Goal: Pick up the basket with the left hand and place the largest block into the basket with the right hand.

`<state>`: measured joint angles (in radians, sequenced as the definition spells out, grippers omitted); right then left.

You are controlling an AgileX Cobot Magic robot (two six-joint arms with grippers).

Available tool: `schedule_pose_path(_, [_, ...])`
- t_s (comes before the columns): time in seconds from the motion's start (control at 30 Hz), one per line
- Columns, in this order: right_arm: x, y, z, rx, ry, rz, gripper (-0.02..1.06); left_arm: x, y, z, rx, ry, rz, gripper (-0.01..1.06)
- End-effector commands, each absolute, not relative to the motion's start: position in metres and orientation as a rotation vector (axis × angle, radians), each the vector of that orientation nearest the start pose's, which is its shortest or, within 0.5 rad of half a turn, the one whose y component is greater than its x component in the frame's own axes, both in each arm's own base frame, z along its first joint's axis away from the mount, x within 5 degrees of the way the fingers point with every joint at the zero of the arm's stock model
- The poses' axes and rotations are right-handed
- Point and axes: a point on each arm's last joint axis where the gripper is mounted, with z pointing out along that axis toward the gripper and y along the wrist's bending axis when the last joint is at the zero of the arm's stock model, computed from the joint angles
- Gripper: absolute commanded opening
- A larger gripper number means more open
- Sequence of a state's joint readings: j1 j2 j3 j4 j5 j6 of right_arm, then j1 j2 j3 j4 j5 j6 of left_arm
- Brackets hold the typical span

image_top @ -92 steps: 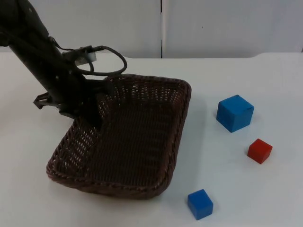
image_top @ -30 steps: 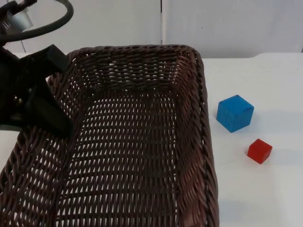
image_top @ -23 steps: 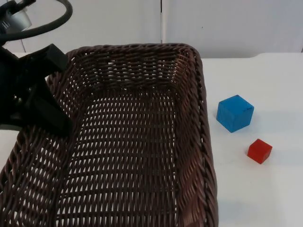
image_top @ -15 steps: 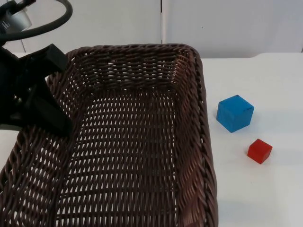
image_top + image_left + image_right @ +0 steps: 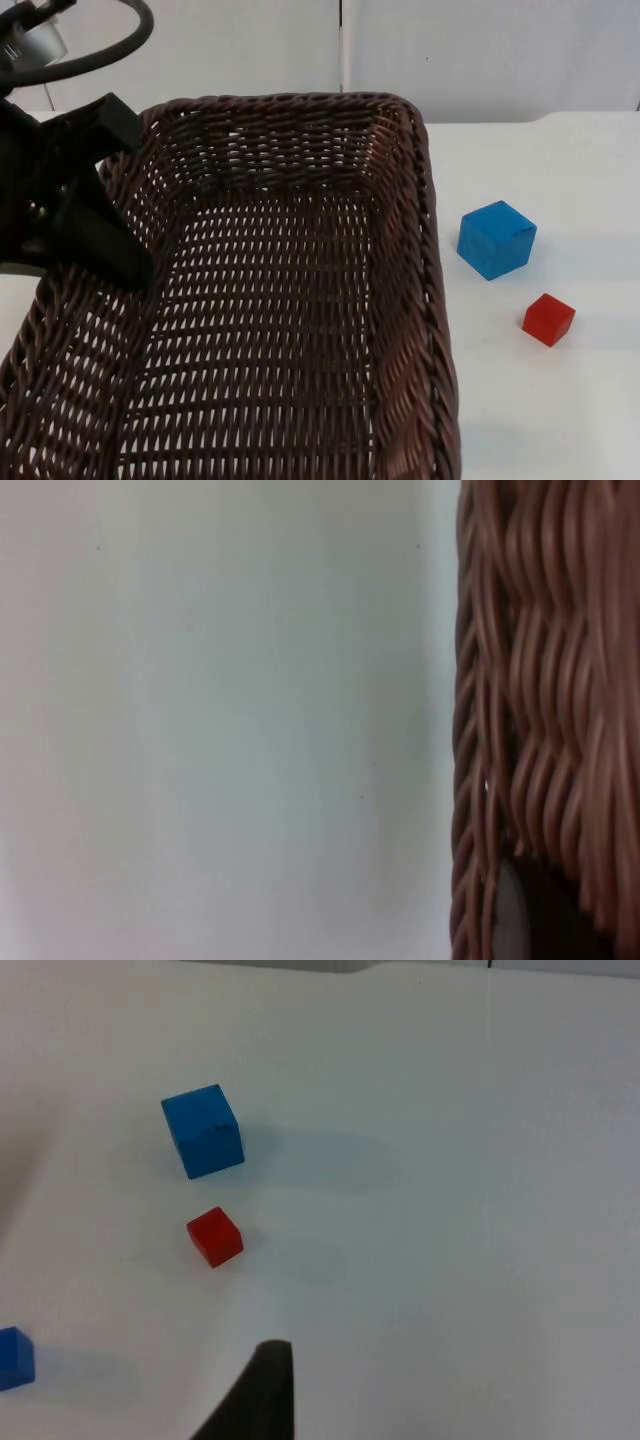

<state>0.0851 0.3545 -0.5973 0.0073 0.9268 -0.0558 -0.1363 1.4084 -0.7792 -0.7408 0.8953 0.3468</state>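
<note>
One large blue block (image 5: 496, 239) sits on the white table (image 5: 560, 170), well apart from the right gripper (image 5: 262, 1400), whose finger spread I cannot tell. The left gripper (image 5: 95, 250) clamps the brown wicker basket (image 5: 290, 300) at its left rim, lifted. A small red block (image 5: 548, 319) lies beside the large one, and a smaller blue block (image 5: 14, 1358) lies farther off.

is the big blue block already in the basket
No, the big blue block sits on the white table to the right of the basket, beside the red block; the basket's woven floor holds nothing.
</note>
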Motion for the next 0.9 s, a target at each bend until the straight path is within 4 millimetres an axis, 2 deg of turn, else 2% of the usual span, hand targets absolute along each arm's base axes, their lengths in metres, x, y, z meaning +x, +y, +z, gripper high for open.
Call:
schedule_pose_path(0.0, [0.074, 0.007, 0.315, -0.162, 2.172, 0.015, 1.05, 0.23, -0.083, 0.228, 0.042, 2.803, -0.901, 0.0])
schedule_pose_path(0.03, [0.074, 0.007, 0.315, -0.162, 2.172, 0.015, 1.05, 0.23, -0.083, 0.228, 0.042, 2.803, -0.901, 0.0])
schedule_pose_path(0.17, [0.111, 0.01, 0.322, -0.165, 2.241, 0.017, 1.05, 0.23, -0.083, 0.228, 0.045, 2.804, -0.899, 0.0])
schedule_pose_path(0.2, [0.111, 0.01, 0.322, -0.165, 2.241, 0.017, 1.05, 0.23, -0.083, 0.228, 0.045, 2.804, -0.899, 0.0])
schedule_pose_path(0.33, [0.15, 0.014, 0.327, -0.158, 2.29, 0.042, 1.05, 0.23, -0.083, 0.228, 0.045, 2.804, -0.899, 0.0])
schedule_pose_path(0.37, [0.166, 0.016, 0.327, -0.158, 2.33, 0.047, 1.05, 0.23, -0.083, 0.228, 0.045, 2.804, -0.899, 0.0])
schedule_pose_path(0.4, [0.166, 0.016, 0.327, -0.158, 2.33, 0.047, 1.05, 0.23, -0.083, 0.228, 0.045, 2.804, -0.899, 0.0])
schedule_pose_path(0.53, [0.205, 0.021, 0.323, -0.197, 2.412, 0.067, 1.05, 0.23, -0.083, 0.228, 0.043, 2.803, -0.901, 0.0])
schedule_pose_path(0.57, [0.205, 0.021, 0.323, -0.197, 2.412, 0.067, 1.05, 0.23, -0.083, 0.228, 0.043, 2.803, -0.901, 0.0])
schedule_pose_path(0.73, [0.248, 0.032, 0.317, -0.277, 2.466, 0.16, 1.05, 0.23, -0.083, 0.228, 0.037, 2.804, -0.902, 0.0])
schedule_pose_path(0.77, [0.248, 0.032, 0.317, -0.277, 2.466, 0.16, 1.05, 0.23, -0.083, 0.228, 0.037, 2.804, -0.902, 0.0])
schedule_pose_path(0.87, [0.269, 0.041, 0.312, -0.295, 2.505, 0.198, 1.05, 0.23, -0.083, 0.228, 0.037, 2.804, -0.902, 0.0])
